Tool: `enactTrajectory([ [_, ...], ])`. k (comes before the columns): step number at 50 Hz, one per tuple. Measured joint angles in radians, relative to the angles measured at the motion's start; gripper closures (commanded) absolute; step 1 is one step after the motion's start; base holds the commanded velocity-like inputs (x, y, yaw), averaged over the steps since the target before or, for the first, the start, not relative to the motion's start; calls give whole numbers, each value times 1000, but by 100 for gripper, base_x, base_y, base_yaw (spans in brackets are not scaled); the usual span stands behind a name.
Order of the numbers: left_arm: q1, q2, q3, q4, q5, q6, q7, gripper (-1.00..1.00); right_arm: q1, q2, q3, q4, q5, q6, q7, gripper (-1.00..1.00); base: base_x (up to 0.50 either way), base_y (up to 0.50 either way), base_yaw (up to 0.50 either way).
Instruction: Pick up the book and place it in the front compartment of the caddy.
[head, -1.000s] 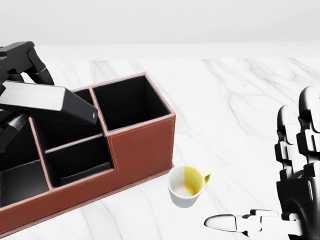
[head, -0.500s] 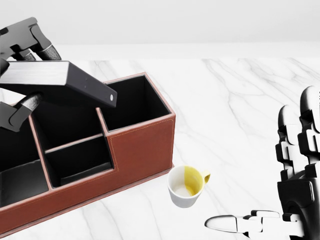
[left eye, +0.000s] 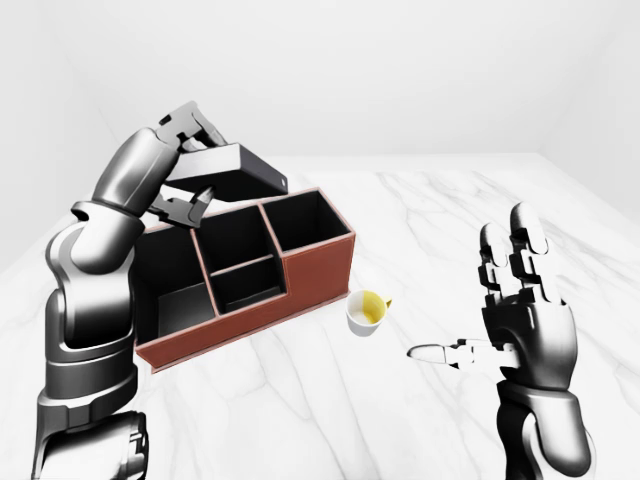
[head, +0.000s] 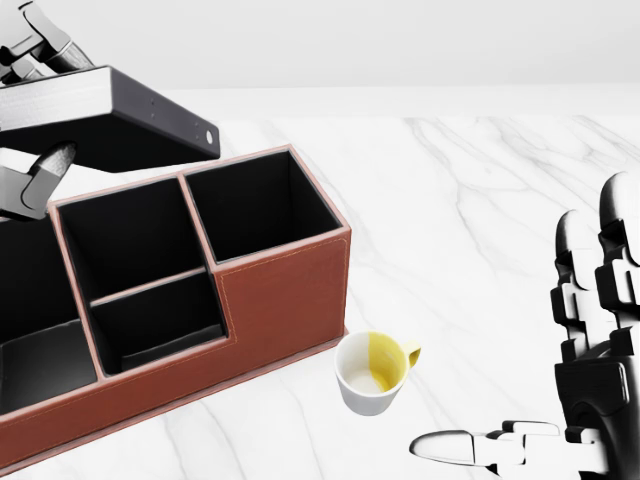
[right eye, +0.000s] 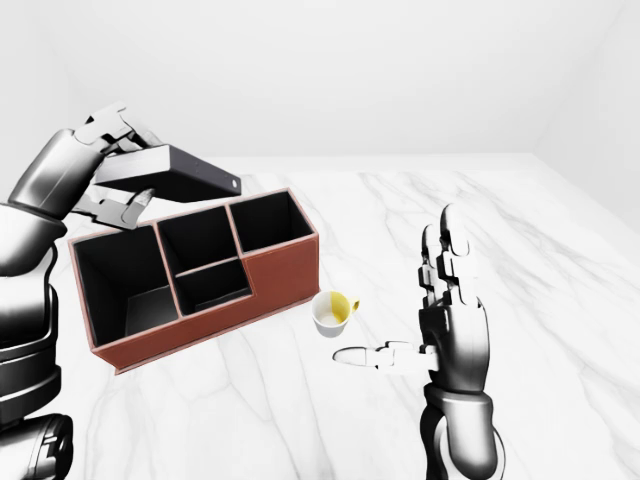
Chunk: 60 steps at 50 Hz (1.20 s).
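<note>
Book held aloft over the caddy; placement not yet made.

The left hand (right eye: 105, 165) has its fingers closed round the dark book (head: 120, 110), pinching it from above and below, and holds it clear of the brown caddy (head: 285, 290), above the rim at the upper left of the head view and slightly tilted. The right hand (left eye: 520, 320) stands apart at the right, fingers spread and upright, gripping nothing. A white and yellow cup (head: 372, 372) sits on the marble table (head: 480, 200) just beside the caddy's corner. Judged step: carrying the book to its compartment. The next move calls for aligning the book edge-on over the front compartment and lowering it without striking the dividers.
</note>
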Motion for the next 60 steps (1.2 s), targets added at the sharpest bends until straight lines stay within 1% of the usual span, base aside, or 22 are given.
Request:
enactTrajectory([
  [14, -31, -55, -37, 187, 51, 0, 174, 98, 3, 1, -7, -8, 4, 3, 4, -99, 0, 0, 0],
  [26, -37, -78, -58, 297, 98, 0, 283, 98, 5, 2, -13, -17, 7, 8, 7, -99, 0, 0, 0],
  [33, -30, -80, -68, 313, 144, 0, 312, 98, 5, 3, -15, -17, 8, 7, 8, -100, 0, 0, 0],
  [44, -11, -88, -72, 325, 206, 0, 323, 98, 4, 3, -16, -13, 8, 4, 9, -99, 0, 0, 0],
  [60, -1, -110, -79, 391, 236, 0, 356, 98, 3, 2, -22, -16, 11, 8, 11, -99, 0, 0, 0],
])
